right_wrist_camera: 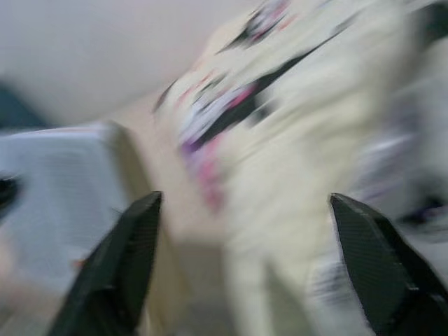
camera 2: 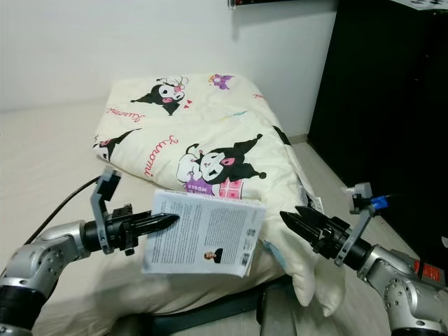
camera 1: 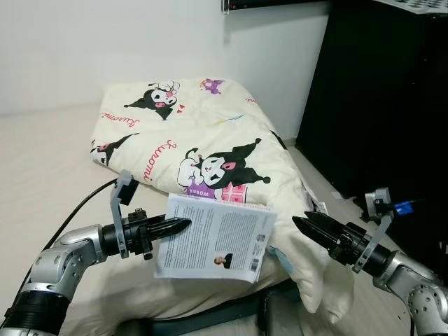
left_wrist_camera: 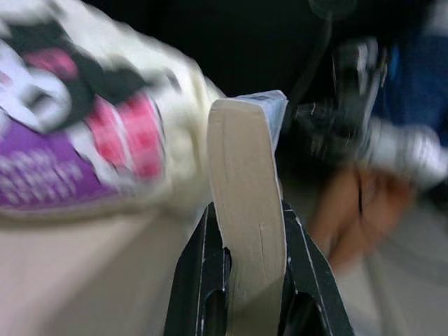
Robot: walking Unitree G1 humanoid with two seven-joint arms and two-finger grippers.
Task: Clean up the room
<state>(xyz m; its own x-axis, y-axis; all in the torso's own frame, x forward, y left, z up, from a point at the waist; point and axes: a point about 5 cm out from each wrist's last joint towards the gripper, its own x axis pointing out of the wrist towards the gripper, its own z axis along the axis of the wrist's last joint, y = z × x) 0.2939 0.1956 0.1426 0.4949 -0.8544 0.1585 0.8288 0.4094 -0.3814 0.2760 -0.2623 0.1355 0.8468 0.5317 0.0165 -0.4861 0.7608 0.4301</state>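
My left gripper (camera 1: 183, 225) pinches the thick white paperback book (camera 1: 217, 239) by its edge, lifting it off the cream cartoon-print blanket (camera 1: 203, 150) so I can tidy it. My right gripper (camera 1: 302, 224) moves spread wide, near the blanket.

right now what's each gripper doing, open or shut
Left gripper: jaws shut on the book, held up in front of the folded blanket.
Right gripper: jaws open, holding nothing.
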